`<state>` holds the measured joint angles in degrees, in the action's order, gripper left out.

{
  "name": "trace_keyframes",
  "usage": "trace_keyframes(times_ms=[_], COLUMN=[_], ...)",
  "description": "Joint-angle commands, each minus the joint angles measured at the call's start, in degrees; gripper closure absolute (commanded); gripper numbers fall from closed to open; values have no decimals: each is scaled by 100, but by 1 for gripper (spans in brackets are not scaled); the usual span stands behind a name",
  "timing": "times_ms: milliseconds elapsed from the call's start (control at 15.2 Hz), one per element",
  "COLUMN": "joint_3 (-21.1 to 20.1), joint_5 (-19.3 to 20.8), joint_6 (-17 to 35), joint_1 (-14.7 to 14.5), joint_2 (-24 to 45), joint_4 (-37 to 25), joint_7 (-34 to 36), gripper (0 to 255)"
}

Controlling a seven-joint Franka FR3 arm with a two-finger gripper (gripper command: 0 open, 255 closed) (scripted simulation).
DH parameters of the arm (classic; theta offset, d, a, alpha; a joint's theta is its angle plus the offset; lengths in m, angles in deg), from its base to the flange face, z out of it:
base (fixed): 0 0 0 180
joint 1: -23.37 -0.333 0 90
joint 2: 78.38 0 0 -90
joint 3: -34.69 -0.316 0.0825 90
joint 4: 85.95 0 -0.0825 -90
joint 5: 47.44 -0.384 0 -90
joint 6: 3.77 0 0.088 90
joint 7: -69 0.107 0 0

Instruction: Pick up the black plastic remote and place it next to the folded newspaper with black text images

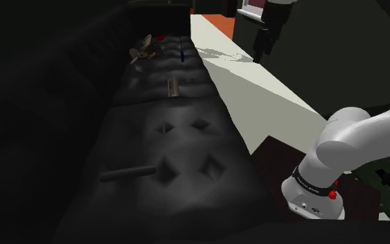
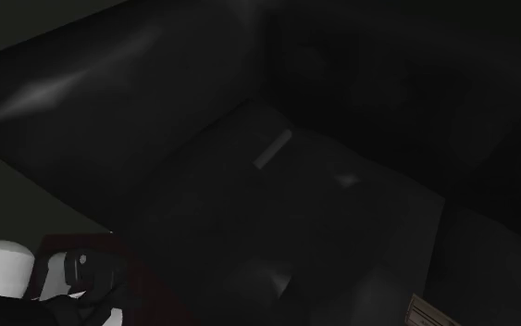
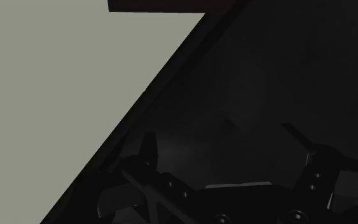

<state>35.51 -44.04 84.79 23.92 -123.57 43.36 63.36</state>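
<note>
I see the remote [image 1: 127,173] lying flat on the seat of a black tufted sofa [image 1: 186,145], at the lower left of the shoulder view. It is a long dark bar, well apart from everything else on the cushions. In the second exterior view it shows as a pale grey bar [image 2: 272,150] just above the middle of the frame, near the corner where the sofa's back and side meet.

Further along the seat, upper middle in the shoulder view, lies a short grey folded piece that I take for the newspaper [image 1: 174,86]. It is well apart from the remote. Beyond it are a blue pen [image 1: 181,53] and a tan crumpled thing [image 1: 143,50] that I cannot make out.

The white arm [image 1: 356,135] sits at the lower right of the shoulder view, off the front edge of the sofa and over its dark stand [image 2: 64,243]. In the wrist view the pincer [image 3: 225,143] has its fingers [image 3: 147,145] standing wide apart with nothing between them. It hangs over the sofa's front edge, with pale floor [image 3: 56,95] to one side.
</note>
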Motion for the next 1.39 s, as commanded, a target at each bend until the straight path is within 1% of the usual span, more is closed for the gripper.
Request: trace_keyframes(times_ms=[0, 660, 1320], joint_3=[0, -593, -1205], joint_5=[0, -400, -566], joint_6=[0, 1029, 1835], joint_1=[0, -526, -978], joint_2=[0, 1376, 2979], joint_4=[0, -88, -652], joint_7=[0, 80, 157], gripper=[0, 0, 0])
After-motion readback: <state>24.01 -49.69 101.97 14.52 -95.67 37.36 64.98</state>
